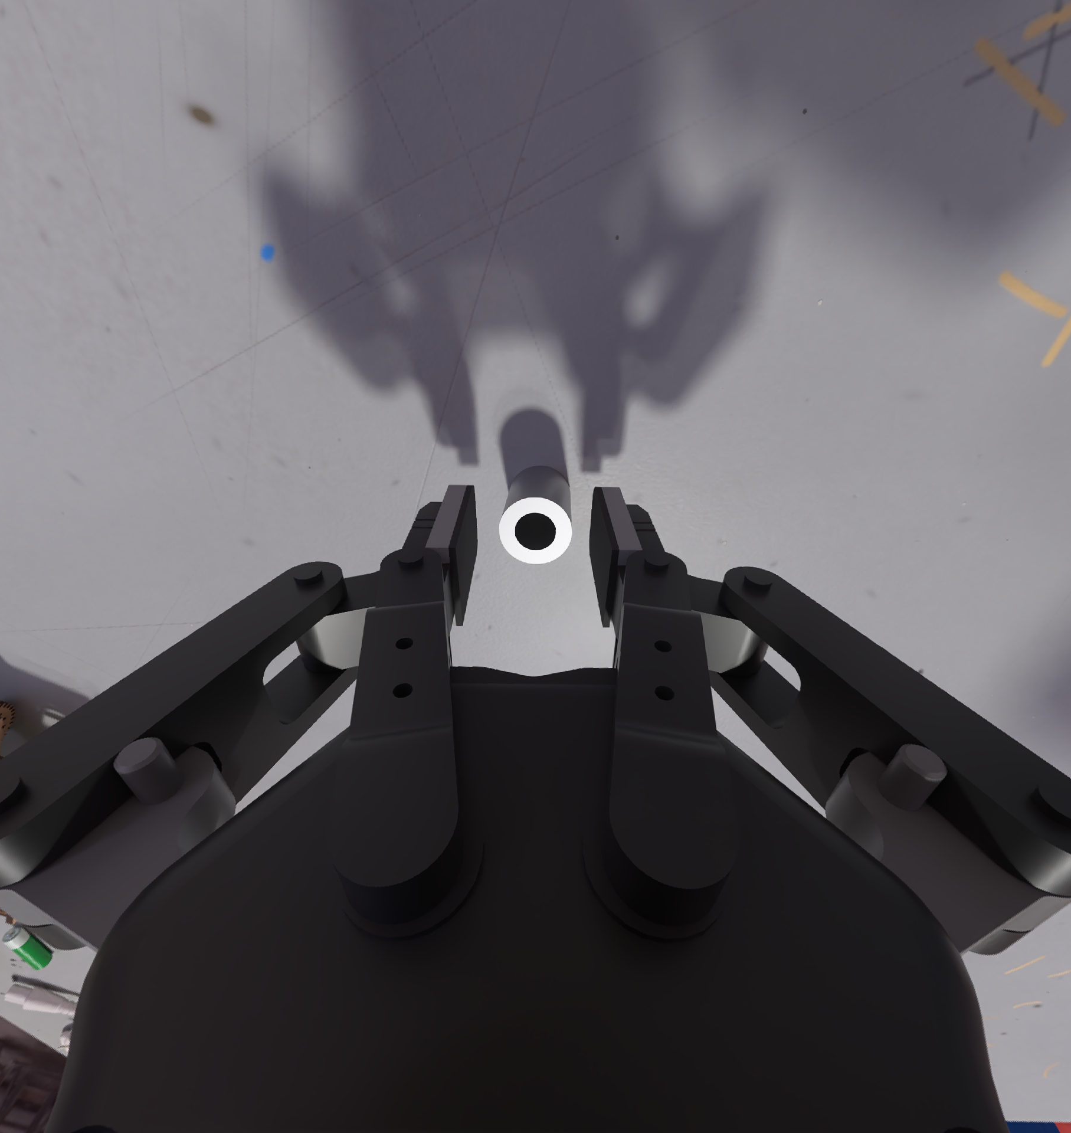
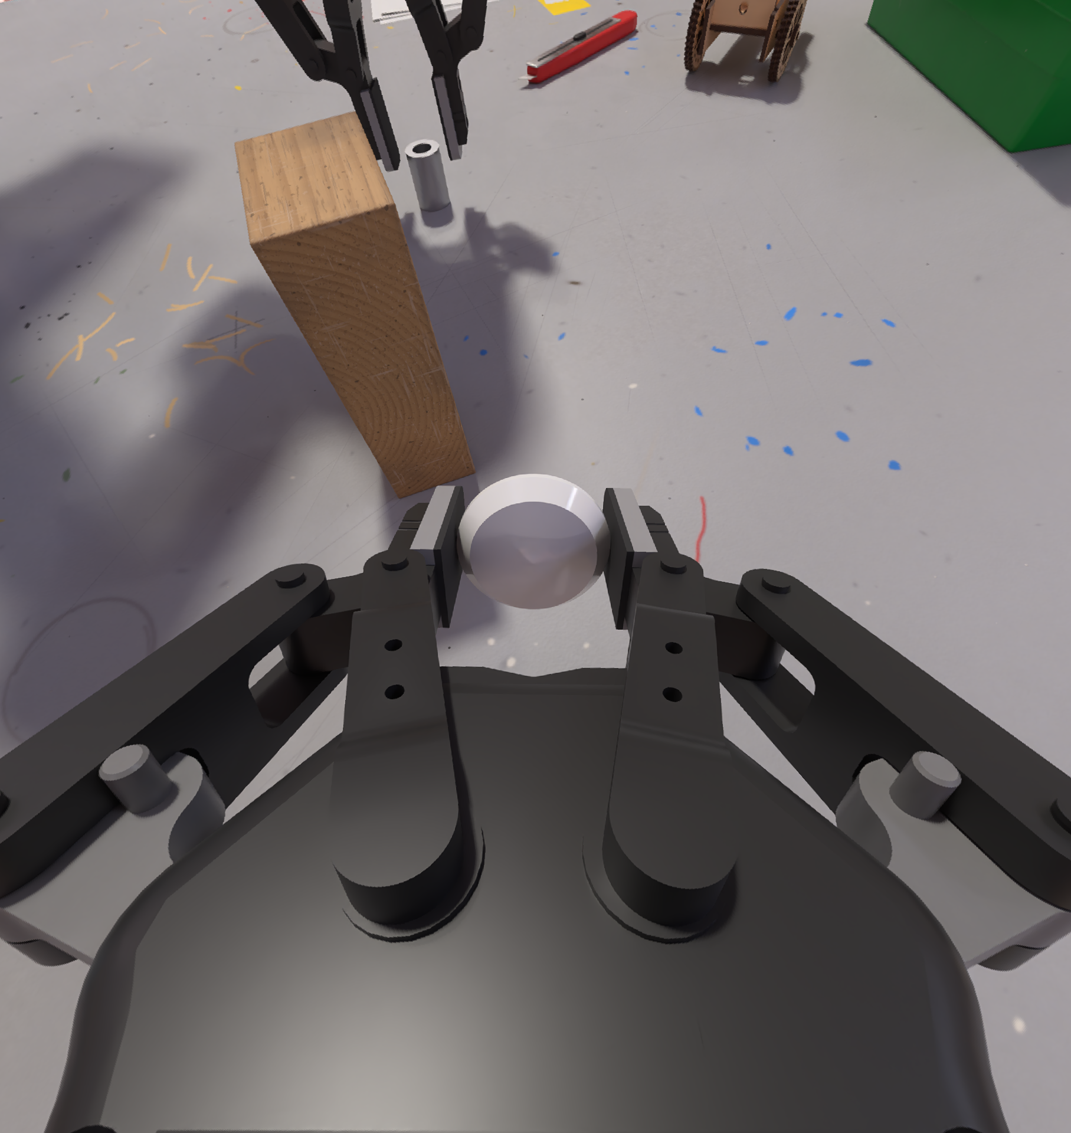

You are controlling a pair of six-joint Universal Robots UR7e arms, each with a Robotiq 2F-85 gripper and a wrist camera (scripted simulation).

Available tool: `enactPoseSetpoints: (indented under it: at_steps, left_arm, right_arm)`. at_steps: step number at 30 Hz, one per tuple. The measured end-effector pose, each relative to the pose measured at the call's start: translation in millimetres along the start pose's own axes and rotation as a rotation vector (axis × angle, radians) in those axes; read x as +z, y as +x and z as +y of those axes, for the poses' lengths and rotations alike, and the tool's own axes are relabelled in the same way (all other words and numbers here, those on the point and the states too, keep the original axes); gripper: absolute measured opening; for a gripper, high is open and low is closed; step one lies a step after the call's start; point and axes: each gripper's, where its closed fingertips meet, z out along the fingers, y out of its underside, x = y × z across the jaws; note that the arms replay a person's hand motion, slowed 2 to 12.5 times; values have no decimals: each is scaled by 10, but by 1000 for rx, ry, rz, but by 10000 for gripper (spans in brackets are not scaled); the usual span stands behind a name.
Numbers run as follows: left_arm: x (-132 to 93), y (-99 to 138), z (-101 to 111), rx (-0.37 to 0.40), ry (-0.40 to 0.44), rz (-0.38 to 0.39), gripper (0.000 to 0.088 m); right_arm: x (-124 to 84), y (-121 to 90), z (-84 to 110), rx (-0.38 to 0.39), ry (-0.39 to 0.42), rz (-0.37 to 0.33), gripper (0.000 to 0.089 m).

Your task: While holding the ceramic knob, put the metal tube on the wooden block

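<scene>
The metal tube stands upright on the grey table, seen end-on between my left gripper's open fingers, with gaps on both sides. In the right wrist view the tube stands just right of the far end of the wooden block, with the left gripper straddling its top. My right gripper is shut on the white ceramic knob, held above the table near the block's near end.
A red utility knife, a small wooden wheeled cart and a green box lie at the far side. Wood shavings lie left of the block. A green battery lies at the lower left.
</scene>
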Motion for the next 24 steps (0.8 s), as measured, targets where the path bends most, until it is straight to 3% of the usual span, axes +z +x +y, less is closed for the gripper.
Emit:
enactPoseSetpoints:
  at_steps: [14,20,24]
  left_arm:
    - [51,5,22,-9,-15,2,309]
    - [73,4,31,-11,-21,2,220]
    - [75,6,29,-17,-20,7,214]
  right_arm:
    - [4,3,0,1,0,2,401]
    - [3,6,1,1,0,4,401]
    - [2,8,-1,1,1,5,401]
